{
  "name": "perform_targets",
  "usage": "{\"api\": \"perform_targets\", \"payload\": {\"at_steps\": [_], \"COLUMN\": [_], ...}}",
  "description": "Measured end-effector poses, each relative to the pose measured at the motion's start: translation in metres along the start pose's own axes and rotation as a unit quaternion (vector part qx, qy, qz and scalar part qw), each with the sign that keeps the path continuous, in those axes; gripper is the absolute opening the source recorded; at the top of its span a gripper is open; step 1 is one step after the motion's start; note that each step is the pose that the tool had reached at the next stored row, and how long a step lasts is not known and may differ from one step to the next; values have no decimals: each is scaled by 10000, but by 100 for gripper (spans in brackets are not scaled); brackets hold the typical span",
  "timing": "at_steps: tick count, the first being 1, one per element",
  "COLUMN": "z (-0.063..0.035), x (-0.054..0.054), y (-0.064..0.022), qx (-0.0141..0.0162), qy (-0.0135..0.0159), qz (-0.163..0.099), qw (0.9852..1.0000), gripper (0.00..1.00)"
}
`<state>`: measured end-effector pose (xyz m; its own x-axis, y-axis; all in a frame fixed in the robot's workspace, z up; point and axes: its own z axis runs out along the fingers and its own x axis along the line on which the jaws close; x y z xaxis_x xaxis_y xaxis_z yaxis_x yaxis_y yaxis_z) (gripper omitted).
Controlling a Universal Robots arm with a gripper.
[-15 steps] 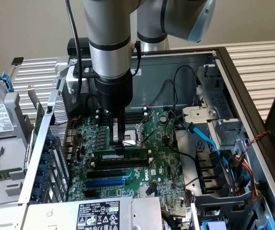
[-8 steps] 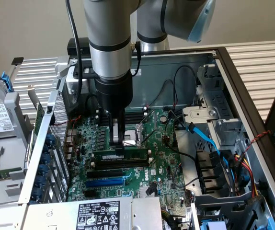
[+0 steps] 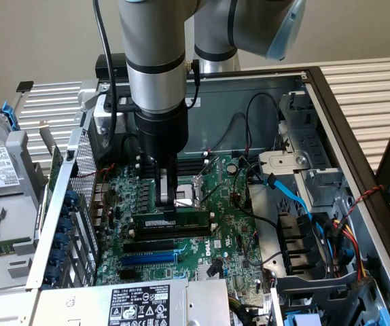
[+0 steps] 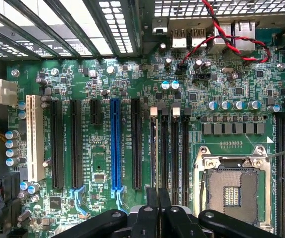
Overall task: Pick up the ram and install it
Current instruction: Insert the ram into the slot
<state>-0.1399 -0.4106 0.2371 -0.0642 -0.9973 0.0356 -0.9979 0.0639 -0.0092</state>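
The ram (image 3: pixel 181 220), a long green stick with a white label and dark chips, stands on edge across the motherboard (image 3: pixel 232 204), level with the black memory slots (image 3: pixel 157 242) beside it. My gripper (image 3: pixel 170 206) comes straight down from above, its fingers shut on the ram's upper edge near the middle. In the wrist view the gripper (image 4: pixel 158 213) has its two black fingers pressed together over the row of narrow memory slots (image 4: pixel 175 148). Whether the ram sits in a slot or just above it I cannot tell.
A blue slot (image 3: pixel 147 258) (image 4: pixel 115 144) lies beside the black ones. The open CPU socket (image 3: pixel 193 183) (image 4: pixel 232 191) is close by. A drive cage (image 3: pixel 304 173), blue and black cables (image 3: pixel 297 197) and the power supply (image 3: pixel 137 305) crowd the case.
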Motion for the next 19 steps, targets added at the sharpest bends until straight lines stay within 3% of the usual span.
{"api": "perform_targets", "payload": {"at_steps": [19], "z": [24], "x": [-2], "y": [-12], "qx": [0], "qy": [0], "qz": [-2], "qw": [10000], "gripper": [12]}}
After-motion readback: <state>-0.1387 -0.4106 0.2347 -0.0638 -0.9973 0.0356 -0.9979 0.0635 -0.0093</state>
